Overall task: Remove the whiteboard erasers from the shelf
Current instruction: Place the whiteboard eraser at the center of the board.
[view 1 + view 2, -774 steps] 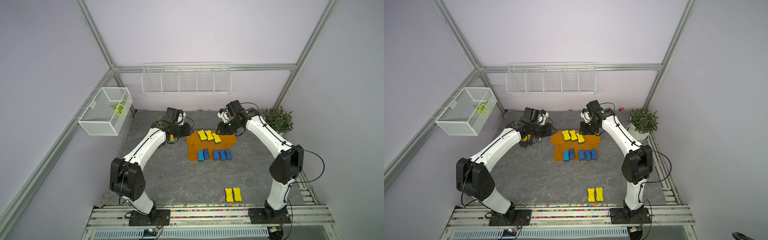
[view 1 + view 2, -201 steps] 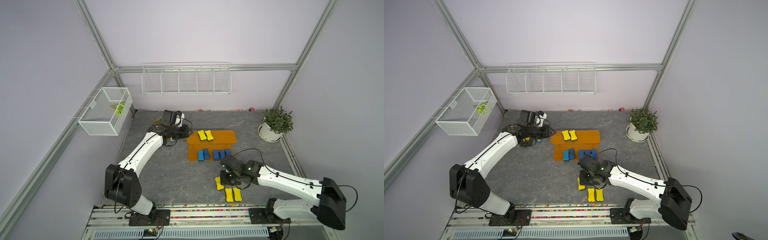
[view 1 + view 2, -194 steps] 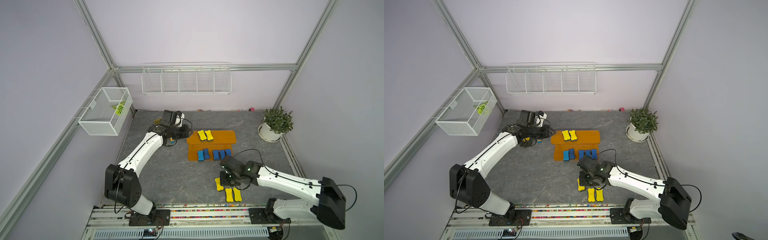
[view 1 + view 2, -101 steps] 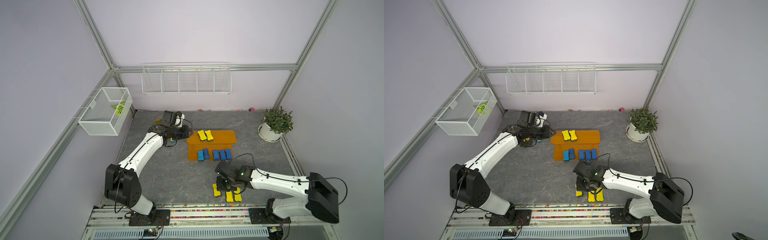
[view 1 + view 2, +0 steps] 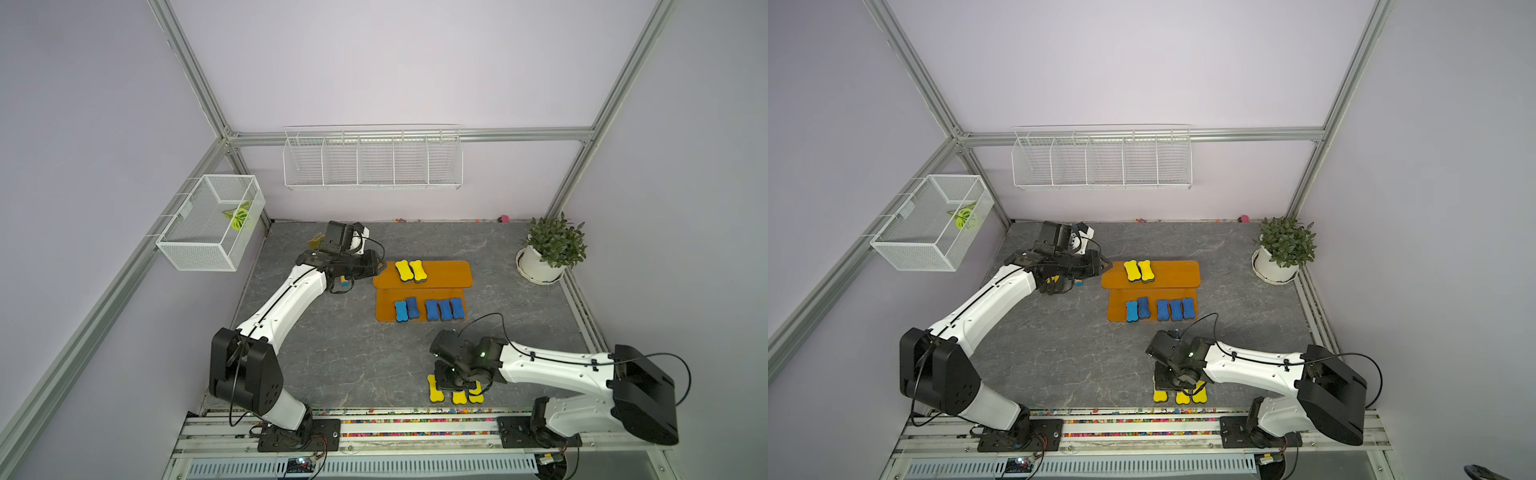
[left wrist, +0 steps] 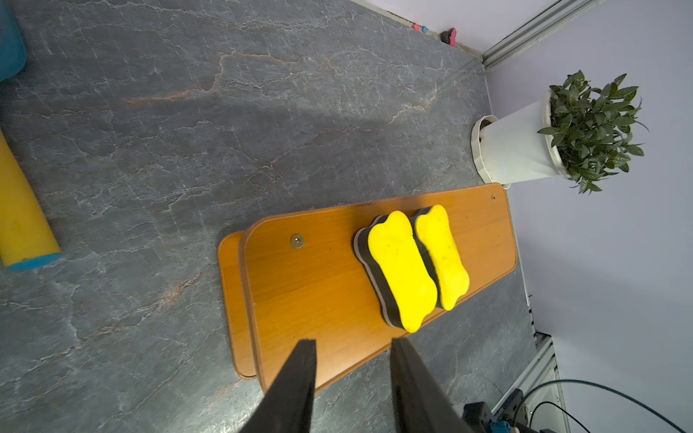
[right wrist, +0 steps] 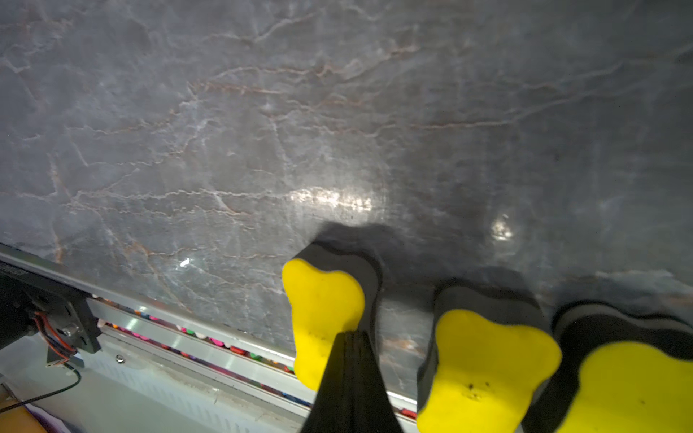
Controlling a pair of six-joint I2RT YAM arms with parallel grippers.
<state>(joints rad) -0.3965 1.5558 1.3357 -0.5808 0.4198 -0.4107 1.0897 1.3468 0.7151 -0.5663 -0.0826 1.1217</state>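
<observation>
Grey table (image 5: 332, 345) w/ orange shelf (image 5: 449, 272). Top board: 2 yellow erasers (image 5: 404, 271). Low board: 5 blue erasers (image 5: 431, 310). Table front: 3 yellow erasers (image 5: 458, 397). Far corner: plant pot (image 5: 536, 266).

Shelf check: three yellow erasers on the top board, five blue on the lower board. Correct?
No. The shelf holds two yellow erasers on its top board, not three; the left wrist view shows it. Five blue erasers on the lower board is right.

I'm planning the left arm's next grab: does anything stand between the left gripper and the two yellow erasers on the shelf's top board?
Nothing visible does. In the left wrist view the left gripper, open, is at the end of the shelf, and only its bare top board lies between it and the nearer yellow eraser.
</observation>
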